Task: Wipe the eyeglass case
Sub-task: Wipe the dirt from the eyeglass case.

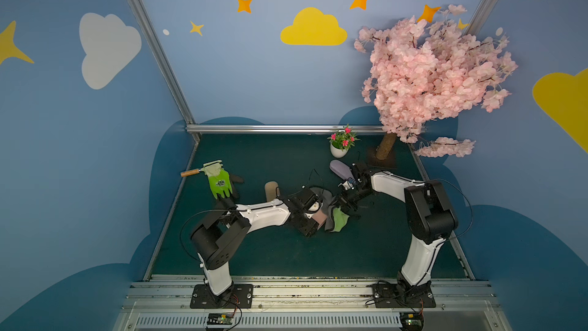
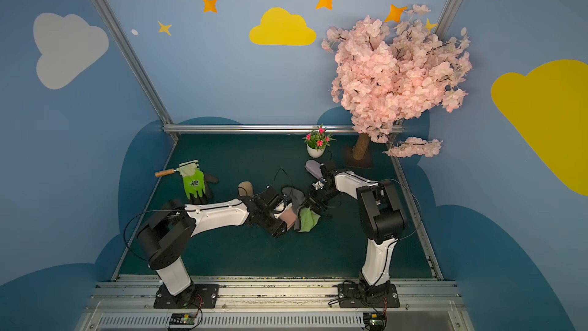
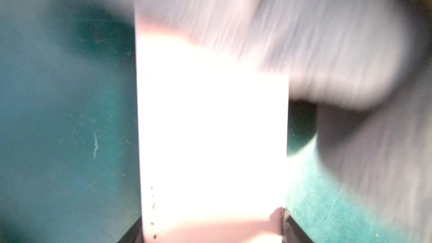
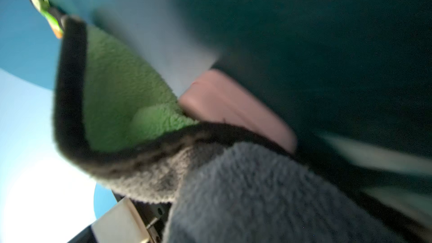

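Dark green surface point(image 1: 286, 256). Left pincer point(image 1: 313, 218) clamps pink eyeglass case point(image 1: 319, 217) across width; likely light, stiff, slippery. Right pincer point(image 1: 341, 204) pinches grey-green fleece cloth point(image 1: 339, 221) at case's 3 o'clock.

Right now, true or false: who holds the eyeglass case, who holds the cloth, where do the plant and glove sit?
1. The left gripper grips the pink eyeglass case. True.
2. The right gripper is open and empty. False: it is shut on the grey-and-green cloth.
3. The cloth touches the case. True: the right wrist view shows them against each other.
4. The potted flower plant stands at the front edge. False: it stands at the back, beside the blossom tree trunk.
5. The green glove lies on the robot's left side of the mat. True.
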Controlling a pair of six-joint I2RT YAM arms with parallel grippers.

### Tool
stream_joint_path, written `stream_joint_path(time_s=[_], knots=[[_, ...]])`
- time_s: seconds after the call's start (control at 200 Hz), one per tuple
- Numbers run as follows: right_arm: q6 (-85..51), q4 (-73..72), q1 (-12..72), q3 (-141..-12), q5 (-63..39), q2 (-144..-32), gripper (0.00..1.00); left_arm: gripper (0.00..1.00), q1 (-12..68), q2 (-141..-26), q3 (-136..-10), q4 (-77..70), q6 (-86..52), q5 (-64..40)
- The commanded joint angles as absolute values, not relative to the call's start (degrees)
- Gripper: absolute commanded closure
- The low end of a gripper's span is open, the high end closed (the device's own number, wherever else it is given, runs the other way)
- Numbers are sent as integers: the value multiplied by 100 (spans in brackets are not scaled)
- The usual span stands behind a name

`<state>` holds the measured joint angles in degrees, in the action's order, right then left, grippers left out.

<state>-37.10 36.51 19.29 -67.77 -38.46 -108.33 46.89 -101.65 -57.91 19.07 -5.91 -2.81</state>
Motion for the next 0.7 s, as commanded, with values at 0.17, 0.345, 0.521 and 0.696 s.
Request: stream_joint_path(time_s=[0.17,0.345,0.521,0.696], knots=[[-3719,4292,2687,-6766,-3229,-9925,100,97,4726,-10572,-5382,1804,-43,261],[-5100,2641,3283,-6236,-4422,-10219,100,97,4880,-10345,-5119,1361,207,566],[-5338,2049,3157,-5907,-4645,-10846,100,97,4981,-9968,-4826,989,296,839],[-3657,4056,2400,-6559,-2967,-11178,100,97,5082,-9683,-4511,610,427,938]])
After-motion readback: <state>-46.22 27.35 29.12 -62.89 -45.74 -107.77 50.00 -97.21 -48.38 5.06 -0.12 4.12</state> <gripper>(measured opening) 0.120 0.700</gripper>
